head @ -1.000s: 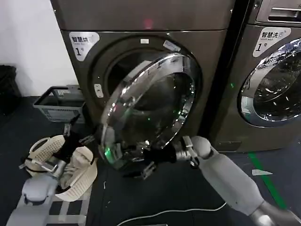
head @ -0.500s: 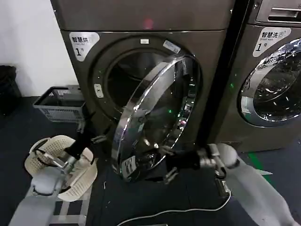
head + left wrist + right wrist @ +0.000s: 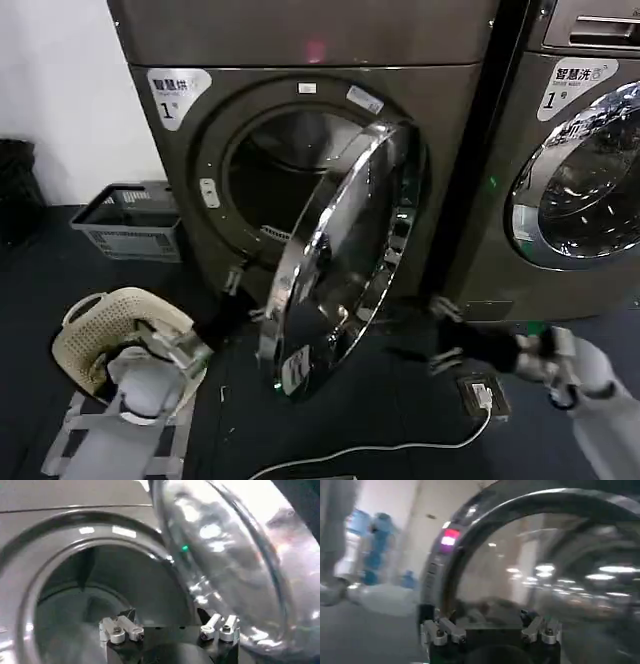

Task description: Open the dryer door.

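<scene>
You're looking at a laundry room: a front-loading dryer (image 3: 300,150) beside a second machine (image 3: 570,170) on its right, with laundry baskets (image 3: 128,222) on the dark floor (image 3: 60,270) at left.

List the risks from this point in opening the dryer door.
1. The left tool sits between the door and the drum opening; if the door swings back it may pinch it.
2. The right tool is off the door, open, so nothing holds the door from drifting.
3. A cable and a small box lie on the floor by the right arm; a low sweep might snag them.
</scene>
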`<action>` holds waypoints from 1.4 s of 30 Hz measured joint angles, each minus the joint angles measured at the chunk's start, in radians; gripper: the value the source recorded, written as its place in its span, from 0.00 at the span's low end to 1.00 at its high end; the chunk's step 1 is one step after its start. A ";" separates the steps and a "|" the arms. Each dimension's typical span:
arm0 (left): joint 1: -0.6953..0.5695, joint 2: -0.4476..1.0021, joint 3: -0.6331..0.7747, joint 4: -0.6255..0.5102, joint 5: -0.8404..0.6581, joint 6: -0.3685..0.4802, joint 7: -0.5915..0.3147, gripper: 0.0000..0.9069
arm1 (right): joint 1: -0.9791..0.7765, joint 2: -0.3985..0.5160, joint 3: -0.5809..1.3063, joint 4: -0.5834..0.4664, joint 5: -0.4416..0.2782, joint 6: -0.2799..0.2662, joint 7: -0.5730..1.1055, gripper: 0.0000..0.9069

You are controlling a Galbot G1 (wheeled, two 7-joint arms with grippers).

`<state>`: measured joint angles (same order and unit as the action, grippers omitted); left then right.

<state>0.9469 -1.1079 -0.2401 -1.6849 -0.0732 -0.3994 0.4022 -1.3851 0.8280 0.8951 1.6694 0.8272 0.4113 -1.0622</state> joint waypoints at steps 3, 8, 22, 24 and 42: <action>-0.013 -0.005 0.034 0.005 -0.003 -0.005 -0.001 1.00 | -0.091 0.027 0.105 -0.004 -0.021 0.039 0.042 1.00; -0.033 -0.020 0.086 0.017 0.001 -0.009 -0.002 1.00 | -0.211 0.090 0.262 -0.017 -0.126 0.080 0.187 1.00; -0.142 -0.113 0.260 0.097 0.026 -0.003 -0.011 1.00 | -0.321 0.272 0.577 -0.038 -0.476 -0.005 0.748 1.00; -0.162 -0.131 0.284 0.118 0.030 -0.002 -0.014 1.00 | -0.324 0.295 0.615 -0.045 -0.487 -0.022 0.799 1.00; -0.357 -0.301 0.457 0.329 0.034 -0.005 -0.029 1.00 | -0.300 0.500 0.877 -0.032 -0.719 -0.139 1.198 1.00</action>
<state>0.5902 -1.4093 0.2173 -1.3559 -0.0388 -0.4048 0.3735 -1.6851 1.3284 1.7723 1.6370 0.1083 0.2726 0.1353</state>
